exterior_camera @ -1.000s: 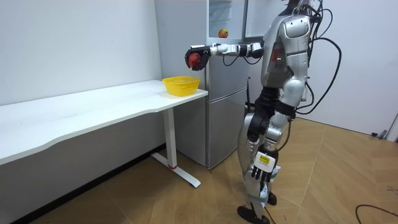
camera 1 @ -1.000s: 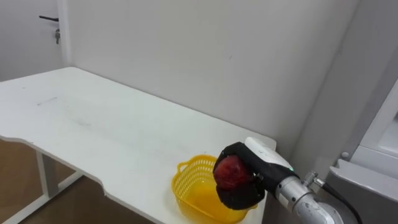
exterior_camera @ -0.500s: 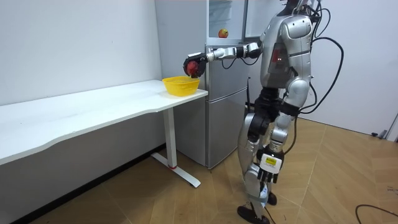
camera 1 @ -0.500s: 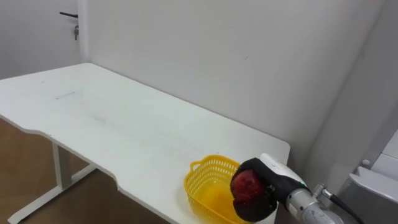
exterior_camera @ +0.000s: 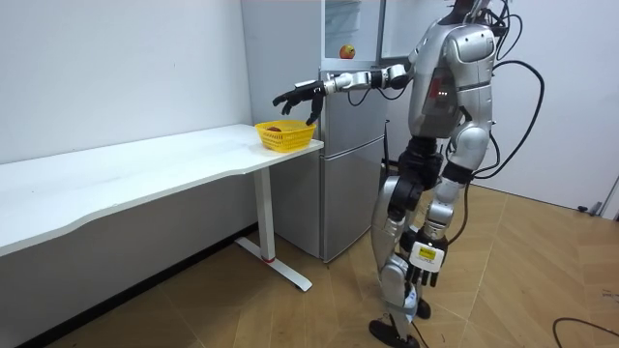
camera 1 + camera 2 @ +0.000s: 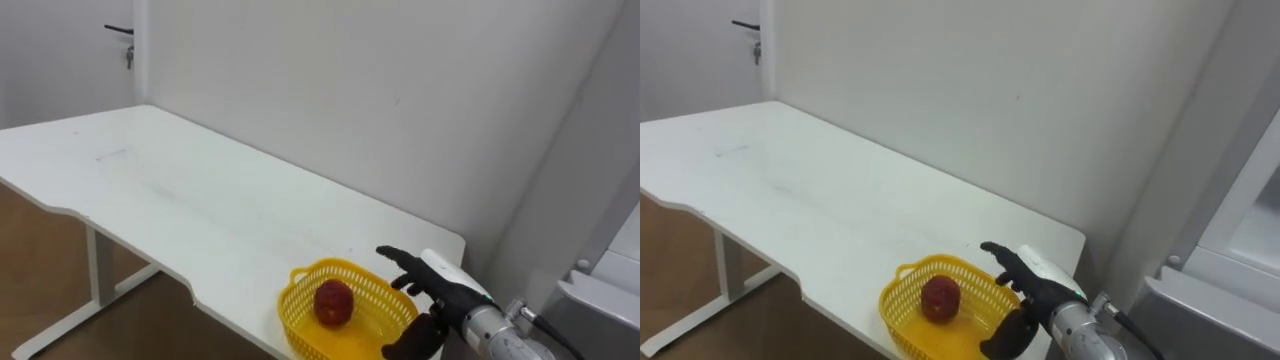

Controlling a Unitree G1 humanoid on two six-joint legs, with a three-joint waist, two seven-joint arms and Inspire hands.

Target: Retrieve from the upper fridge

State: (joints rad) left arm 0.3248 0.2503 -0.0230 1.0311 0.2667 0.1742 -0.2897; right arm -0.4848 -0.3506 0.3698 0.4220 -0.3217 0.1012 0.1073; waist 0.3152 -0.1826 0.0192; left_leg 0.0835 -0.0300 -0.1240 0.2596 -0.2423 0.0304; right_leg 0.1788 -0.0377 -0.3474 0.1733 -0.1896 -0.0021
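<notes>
The right hand (image 6: 441, 299) is seen held just over the near right edge of a yellow basket (image 6: 293, 318), its fingers spread straight and its thumb hanging low, with nothing grasped in it. A red apple (image 6: 334, 301) is found lying inside the basket, towards its middle, clear of the hand. The basket is set at the right end of a long white table (image 6: 180, 200), close to the corner by the wall. In the room view the robot is shown standing upright before a grey fridge (image 5: 353, 145), turned towards the table, its right arm stretched out level over the basket. The fridge's upper door is seen standing open, and a second apple (image 5: 346, 50) is seen resting on a shelf inside. The left hand (image 5: 426, 269) is seen hanging low beside the legs.
</notes>
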